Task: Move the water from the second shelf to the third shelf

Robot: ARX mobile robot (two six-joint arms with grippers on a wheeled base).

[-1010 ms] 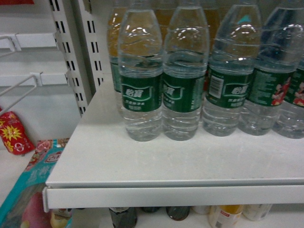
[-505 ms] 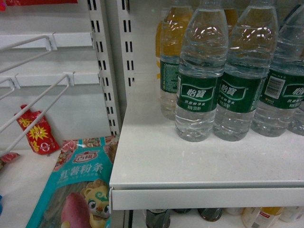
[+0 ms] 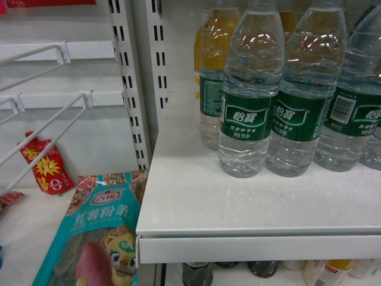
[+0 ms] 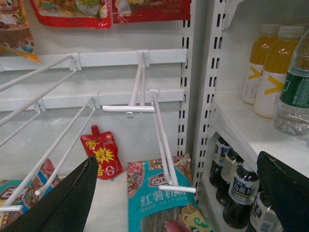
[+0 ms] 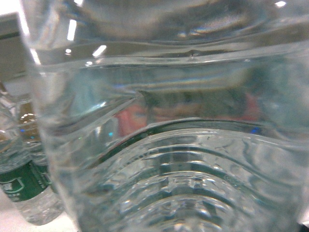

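Note:
Several clear water bottles with green labels stand in a row on the white shelf [image 3: 238,202]; the nearest two are the left one [image 3: 250,101] and its neighbour [image 3: 300,101]. In the right wrist view one water bottle [image 5: 183,145] fills nearly the whole frame, pressed close to the camera and hiding the right fingers; more green-labelled bottles [image 5: 24,188] stand to its left. My left gripper [image 4: 178,203] hangs open, black fingers [image 4: 63,203] wide apart with nothing between them, left of the shelf. Neither gripper shows in the head view.
Orange drink bottles [image 4: 270,72] stand behind the water. Dark bottles [image 4: 236,188] fill the shelf below. White wire hooks [image 4: 159,140] jut out from the left bay, over a teal snack packet [image 3: 95,238] and a red pouch [image 3: 44,167]. A slotted upright [image 3: 134,89] divides the bays.
The head view has swung left over the last two seconds, so the shelf and bottles sit further right and the left bay shows. Since half a second ago it has barely shifted.

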